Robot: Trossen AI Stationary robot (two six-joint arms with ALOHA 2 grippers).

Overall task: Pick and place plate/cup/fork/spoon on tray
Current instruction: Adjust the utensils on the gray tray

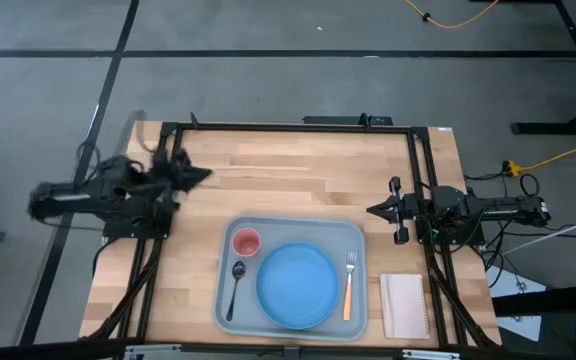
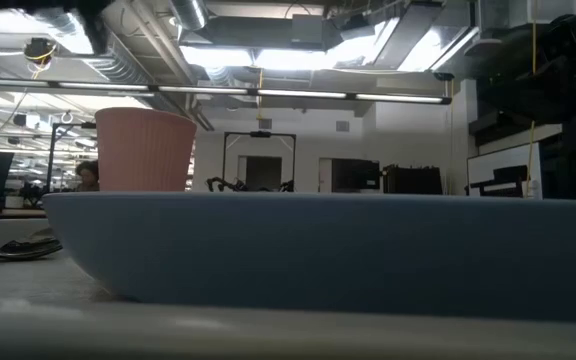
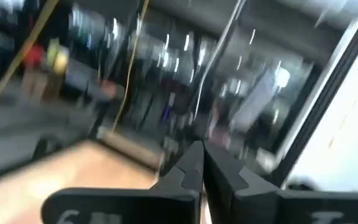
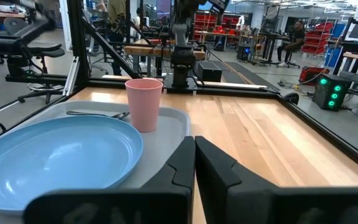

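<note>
While the left gripper (image 1: pixel 200 175) hangs over the far left part of the wooden tabletop (image 1: pixel 298 180), well apart from the tray (image 1: pixel 356 235), its fingers (image 3: pixel 188 174) are pressed together with nothing between them; that arm is smeared in the high view and its wrist view is too blurred to make out the room behind.

The tray sits at the near middle of the tabletop and carries all four pieces. At its far left corner stands the cup (image 1: pixel 245 242), upright and open-mouthed. Just in front of it the spoon (image 1: pixel 235 288) lies lengthwise along the left side of the tray, its bowl towards the cup. The plate (image 1: pixel 297 285) fills the middle, with nothing lying on it. Right of the plate, the fork (image 1: pixel 349 286) lies lengthwise along the right side, tines pointing to the far edge, orange handle towards the near edge.

Just right of the tray a white pad (image 1: pixel 404 304) rests on the tabletop. Beyond it, the right gripper (image 1: pixel 374 209) hovers near the tabletop's right edge, its fingers (image 4: pixel 182 165) clenched on nothing.

No writing can be read anywhere. In the low view the plate's rim (image 2: pixel 318 250) blocks nearly everything: only the cup's upper part (image 2: pixel 145 150) and a bit of the spoon (image 2: pixel 23 248) show, and the fork is hidden.
</note>
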